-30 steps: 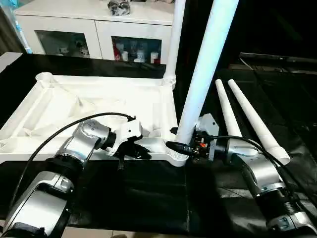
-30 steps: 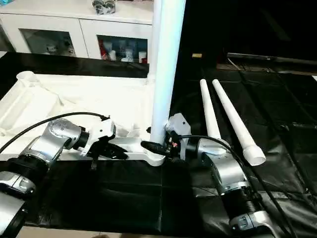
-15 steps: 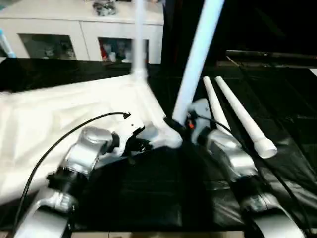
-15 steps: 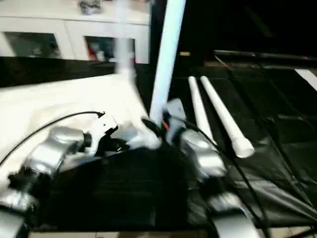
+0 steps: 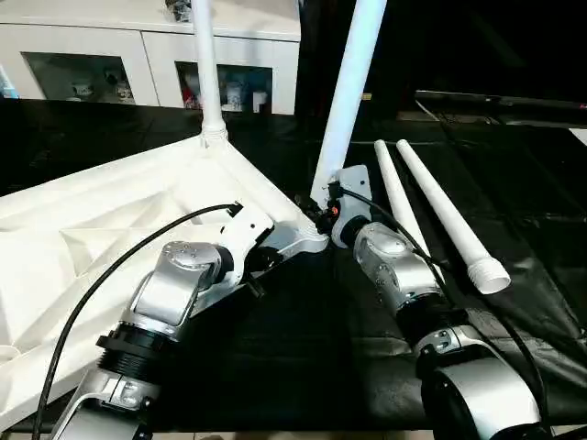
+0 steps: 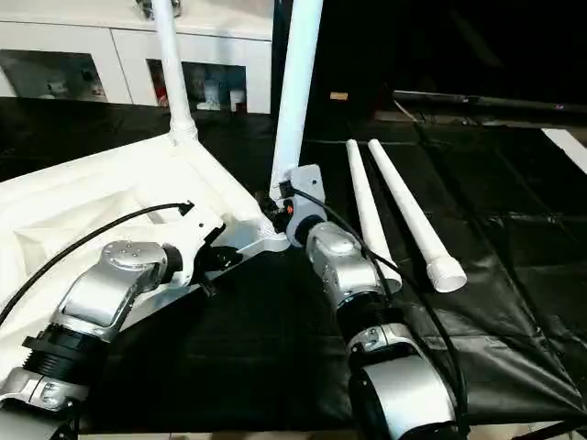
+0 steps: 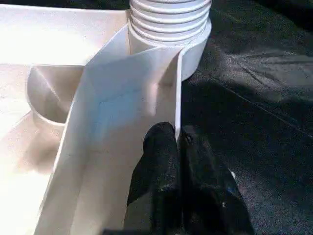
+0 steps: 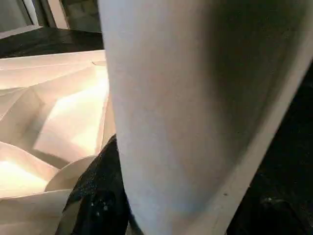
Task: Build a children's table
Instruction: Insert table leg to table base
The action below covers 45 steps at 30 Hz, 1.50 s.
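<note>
Table top (image 5: 83, 229), white plastic, lay underside-up on the black-covered work surface (image 5: 275, 367), turned so one corner pointed toward the robot's right arm.

Left eye view: two legs stood upright in corner sockets, a far leg (image 5: 204, 64) at the corner by the cabinet, and a near leg (image 5: 348, 92) at the corner between the grippers, leaning slightly. Left gripper (image 5: 260, 263) was at the top's near rim, just beside that corner. Right gripper (image 5: 321, 213) sat at the base of the near leg, fingers around it. Two loose legs (image 5: 431, 211) lay side by side on the black cover to the right, well apart from the top, wide ends nearest the robot. White cabinet with glass doors (image 5: 156, 55) stood behind.

Right eye view: same layout; the right forearm (image 6: 344, 270) ran up to the near leg's foot, and a black cable (image 6: 92, 243) looped over the left forearm.

Left wrist view: both black fingers (image 7: 161, 171) were pinched narrow on the thin upright rim wall of the top (one either side of it), with the ribbed collar (image 7: 168, 19) of the near leg seated in its round socket just beyond.

Right wrist view: the white leg's tube (image 8: 195, 98) stood right against the camera; one black finger (image 8: 102, 191) lay against its side, the ribbed underside (image 8: 54, 112) behind. The jaws stood about half apart, closed on the tube.
</note>
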### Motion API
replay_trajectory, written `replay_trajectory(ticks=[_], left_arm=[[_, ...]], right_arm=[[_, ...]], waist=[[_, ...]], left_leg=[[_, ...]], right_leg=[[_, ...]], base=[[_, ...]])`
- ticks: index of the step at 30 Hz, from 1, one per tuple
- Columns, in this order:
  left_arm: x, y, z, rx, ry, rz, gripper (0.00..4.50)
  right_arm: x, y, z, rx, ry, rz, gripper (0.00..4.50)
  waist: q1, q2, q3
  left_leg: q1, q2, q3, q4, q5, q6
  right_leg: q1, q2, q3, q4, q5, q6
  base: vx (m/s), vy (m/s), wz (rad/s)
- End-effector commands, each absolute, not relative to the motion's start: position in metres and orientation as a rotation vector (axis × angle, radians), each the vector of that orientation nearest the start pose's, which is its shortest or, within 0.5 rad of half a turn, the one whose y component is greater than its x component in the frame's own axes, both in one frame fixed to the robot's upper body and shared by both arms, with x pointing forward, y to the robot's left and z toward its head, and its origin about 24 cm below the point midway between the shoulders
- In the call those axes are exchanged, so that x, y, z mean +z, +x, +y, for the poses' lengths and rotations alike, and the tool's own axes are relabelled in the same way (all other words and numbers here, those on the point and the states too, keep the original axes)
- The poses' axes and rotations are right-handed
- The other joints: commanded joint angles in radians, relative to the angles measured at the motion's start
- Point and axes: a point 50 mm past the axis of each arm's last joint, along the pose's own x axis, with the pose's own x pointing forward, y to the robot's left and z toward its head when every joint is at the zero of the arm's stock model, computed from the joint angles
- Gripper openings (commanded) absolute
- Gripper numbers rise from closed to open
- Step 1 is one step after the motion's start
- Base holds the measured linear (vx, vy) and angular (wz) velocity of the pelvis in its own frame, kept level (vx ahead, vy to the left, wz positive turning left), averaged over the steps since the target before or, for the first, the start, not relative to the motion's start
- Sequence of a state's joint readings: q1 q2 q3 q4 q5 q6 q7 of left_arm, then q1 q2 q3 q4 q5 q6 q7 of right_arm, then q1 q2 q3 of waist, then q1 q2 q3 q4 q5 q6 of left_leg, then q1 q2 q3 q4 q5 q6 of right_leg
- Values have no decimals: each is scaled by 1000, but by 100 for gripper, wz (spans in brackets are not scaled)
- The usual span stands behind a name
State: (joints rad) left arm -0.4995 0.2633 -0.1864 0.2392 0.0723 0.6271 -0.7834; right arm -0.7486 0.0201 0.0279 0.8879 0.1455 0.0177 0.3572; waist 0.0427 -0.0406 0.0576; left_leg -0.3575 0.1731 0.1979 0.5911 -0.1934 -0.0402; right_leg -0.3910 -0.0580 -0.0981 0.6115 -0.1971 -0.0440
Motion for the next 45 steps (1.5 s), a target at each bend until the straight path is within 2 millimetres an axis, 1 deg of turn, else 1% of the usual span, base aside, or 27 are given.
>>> replay_trajectory(ticks=[1, 2, 3, 5, 6, 8, 9, 10, 12, 13, 16, 17, 18, 19, 20, 21, 24, 25, 26, 29, 30, 32, 34, 37, 40, 42, 45], left_arm=[[87, 320, 109, -877, 286, 415, 0], [86, 323, 111, -866, 298, 414, 0], [86, 324, 111, -863, 301, 414, 0], [86, 325, 112, -859, 307, 413, 0], [86, 325, 112, -857, 313, 411, 0], [85, 326, 113, -855, 324, 407, 0], [85, 327, 113, -855, 328, 406, 0], [84, 327, 114, -855, 335, 406, 0], [84, 328, 115, -856, 347, 404, 0], [84, 329, 115, -860, 354, 401, 0], [84, 330, 117, -871, 360, 397, 0], [84, 330, 117, -873, 364, 396, 0], [84, 331, 119, -881, 373, 394, 0], [83, 331, 120, -888, 380, 394, 0], [82, 331, 120, -894, 385, 394, 0], [82, 331, 121, -898, 389, 393, 0], [78, 331, 125, -940, 416, 398, 0], [77, 331, 126, -952, 422, 402, 0], [76, 331, 127, -965, 428, 404, 0], [73, 329, 130, -1027, 460, 405, 0], [72, 329, 131, -1053, 469, 408, 0], [70, 326, 132, -1126, 481, 407, 0], [69, 326, 133, -1149, 486, 411, 0], [67, 324, 136, -1241, 527, 413, 0], [66, 323, 137, -1255, 539, 423, 0], [64, 321, 139, -1330, 557, 426, 0], [64, 319, 139, -1376, 562, 425, 0]], right_arm=[[23, 349, -67, 536, 95, 364, 249], [23, 348, -66, 550, 109, 355, 263], [23, 348, -66, 555, 113, 351, 263], [23, 348, -65, 567, 116, 344, 269], [23, 347, -65, 573, 112, 341, 298], [23, 346, -66, 590, 110, 327, 306], [23, 346, -66, 596, 112, 321, 309], [22, 345, -67, 594, 101, 316, 316], [19, 342, -73, 587, 62, 300, 342], [18, 339, -77, 613, 79, 281, 350], [19, 335, -86, 605, 109, 258, 374], [19, 335, -88, 604, 112, 256, 390], [20, 332, -91, 620, 125, 240, 395], [22, 330, -93, 633, 134, 225, 417], [23, 329, -95, 636, 129, 216, 417], [24, 328, -97, 638, 123, 208, 428], [30, 319, -109, 668, 108, 158, 444], [33, 317, -112, 673, 107, 144, 444], [36, 315, -116, 676, 109, 131, 444], [48, 310, -128, 697, 102, 82, 444], [52, 308, -132, 712, 84, 75, 444], [58, 303, -143, 772, 28, 91, 444], [59, 300, -146, 807, -4, 105, 444], [66, 294, -164, 911, -110, 149, 444], [68, 293, -166, 941, -108, 162, 444], [70, 288, -168, 1033, -113, 209, 444], [70, 285, -167, 1088, -122, 234, 444]], waist=[[9, 10, -62], [11, 31, -61], [6, 20, -61], [8, 19, -63], [10, 22, -63], [12, 24, -64], [12, 22, -64], [15, 26, -65], [19, 22, -64], [21, 26, -63], [21, 24, -62], [20, 24, -62], [20, 29, -58], [21, 26, -58], [23, 32, -59], [22, 28, -60], [26, 30, -61], [27, 35, -61], [27, 31, -62], [29, 35, -64], [32, 33, -64], [37, 34, -65], [46, 35, -65], [57, 35, -63], [59, 34, -64], [62, 34, -64], [68, 35, -67]], left_leg=[[9, 74, -37, -69, -149, 21], [10, 74, -39, -69, -153, 17], [10, 74, -37, -70, -169, 15], [10, 74, -37, -69, -166, 12], [10, 75, -37, -69, -158, 14], [9, 75, -38, -69, -149, 18], [10, 75, -37, -69, -151, 19], [10, 75, -37, -68, -150, 19], [10, 75, -36, -68, -155, 19], [10, 74, -37, -69, -155, 18], [8, 75, -39, -70, -166, 23], [7, 75, -39, -70, -169, 25], [10, 73, -38, -71, -190, 26], [8, 73, -39, -71, -195, 26], [8, 73, -40, -71, -190, 26], [7, 73, -40, -70, -181, 27], [8, 73, -38, -68, -164, 36], [7, 73, -40, -69, -154, 39], [6, 73, -40, -68, -152, 44], [6, 74, -39, -66, -135, 48], [5, 71, -38, -64, -123, 57], [5, 73, -38, -64, -113, 64], [6, 70, -36, -62, -114, 66], [8, 71, -36, -62, -133, 63], [6, 73, -37, -62, -138, 58], [7, 71, -37, -61, -145, 60], [6, 75, -37, -59, -127, 64]], right_leg=[[49, -115, 78, -72, -162, -202], [47, -115, 78, -72, -159, -205], [47, -111, 78, -76, -160, -206], [49, -113, 78, -74, -150, -214], [50, -113, 78, -71, -133, -217], [51, -112, 77, -68, -108, -222], [51, -112, 78, -69, -105, -224], [51, -113, 78, -68, -102, -226], [52, -115, 79, -70, -108, -224], [52, -113, 77, -71, -116, -220], [55, -114, 78, -73, -131, -211], [56, -114, 77, -74, -142, -210], [51, -112, 77, -84, -180, -202], [54, -113, 78, -84, -197, -195], [54, -114, 78, -84, -200, -191], [54, -112, 77, -83, -193, -189], [52, -113, 79, -81, -174, -185], [53, -111, 77, -79, -157, -188], [54, -110, 77, -79, -148, -186], [53, -111, 77, -73, -115, -198], [55, -108, 77, -76, -102, -187], [53, -109, 77, -70, -82, -193], [54, -108, 76, -74, -86, -189], [53, -109, 76, -76, -107, -189], [55, -111, 74, -76, -126, -186], [56, -111, 73, -80, -152, -180], [54, -110, 72, -75, -124, -184]], base=[[0, 0, 0], [0, 0, 0], [0, 0, 0], [0, 0, 0], [0, 0, 0], [0, 0, 0], [0, 0, 0], [0, 0, 0], [0, 0, 0], [0, 0, 0], [0, 0, 0], [0, 0, 0], [0, 0, 0], [0, 0, 0], [0, 0, 0], [0, 0, 0], [0, 0, 0], [0, 0, 0], [0, 0, 0], [0, 0, 0], [0, 0, 0], [0, 0, 0], [0, 0, 0], [0, 0, 0], [0, 0, 0], [0, 0, 0], [0, 0, 0]])
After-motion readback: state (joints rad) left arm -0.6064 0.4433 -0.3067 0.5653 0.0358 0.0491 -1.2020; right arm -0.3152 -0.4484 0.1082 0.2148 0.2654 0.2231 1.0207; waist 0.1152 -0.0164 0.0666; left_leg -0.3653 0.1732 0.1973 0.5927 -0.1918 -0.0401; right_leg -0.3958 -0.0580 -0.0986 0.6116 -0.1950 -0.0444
